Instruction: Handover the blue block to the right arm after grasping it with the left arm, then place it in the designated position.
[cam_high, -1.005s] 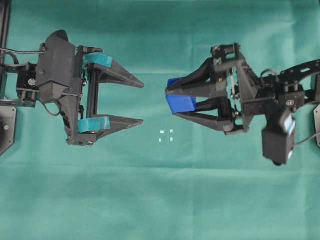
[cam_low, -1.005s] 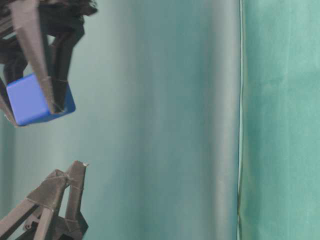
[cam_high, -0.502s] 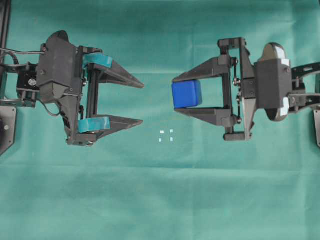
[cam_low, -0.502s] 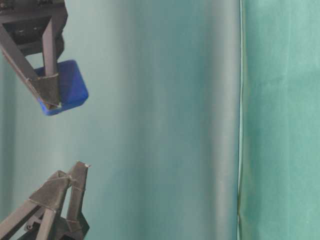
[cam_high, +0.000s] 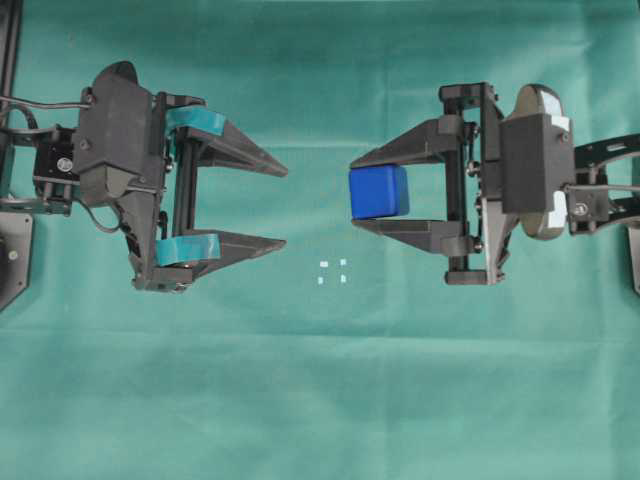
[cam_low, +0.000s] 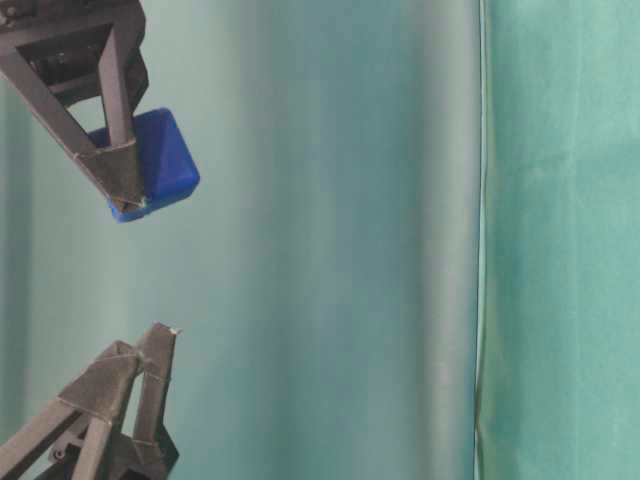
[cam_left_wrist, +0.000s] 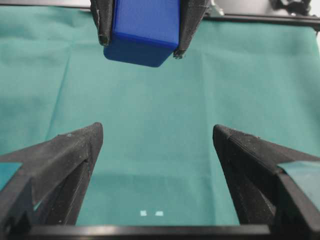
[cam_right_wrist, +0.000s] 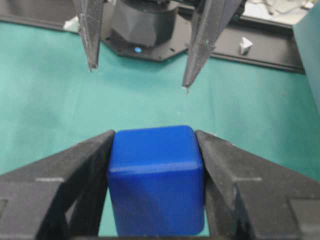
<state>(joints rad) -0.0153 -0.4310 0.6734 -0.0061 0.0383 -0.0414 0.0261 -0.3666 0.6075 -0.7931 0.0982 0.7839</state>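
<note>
Right tool (cam_high: 352, 192) pinches the blue block (cam_high: 378, 192) between its black fingertips, held above the green worktop (cam_high: 320, 400), fingers level, pointing toward the left arm. Left tool (cam_high: 285, 205) faces it, teal-taped fingers spread wide, nothing between them. Designated position (cam_high: 332, 271) lies on the cloth between both tools, just below the block in the overhead view.
</note>
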